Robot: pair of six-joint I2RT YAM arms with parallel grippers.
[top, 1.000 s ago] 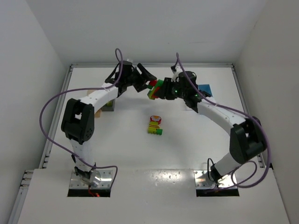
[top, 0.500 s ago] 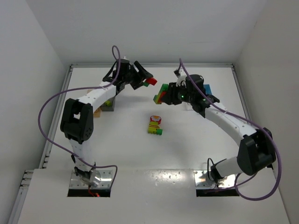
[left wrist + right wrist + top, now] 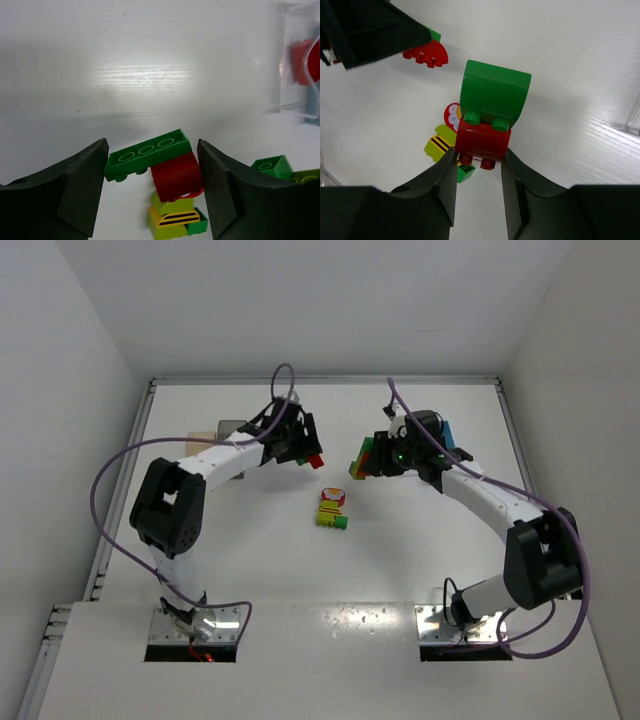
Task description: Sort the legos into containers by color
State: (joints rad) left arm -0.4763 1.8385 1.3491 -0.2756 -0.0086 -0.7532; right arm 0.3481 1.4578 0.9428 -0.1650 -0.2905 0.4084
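Clamped green-red brick pair point(image 3: 147, 152) in left gripper point(image 3: 151, 167), red-green clump point(image 3: 494, 92) in right gripper point(image 3: 479, 159); risked edge-pinch slip, or colours staying stuck together.

In the left wrist view, the clear plastic bin point(image 3: 286, 60) is blurred and cut by the right edge, and the red brick point(image 3: 303, 60) inside it is only a smear. The yellow striped brick cluster point(image 3: 175, 220) runs off the bottom edge. From above, the light blue plastic bin point(image 3: 447, 428) sits mostly hidden behind the right arm.
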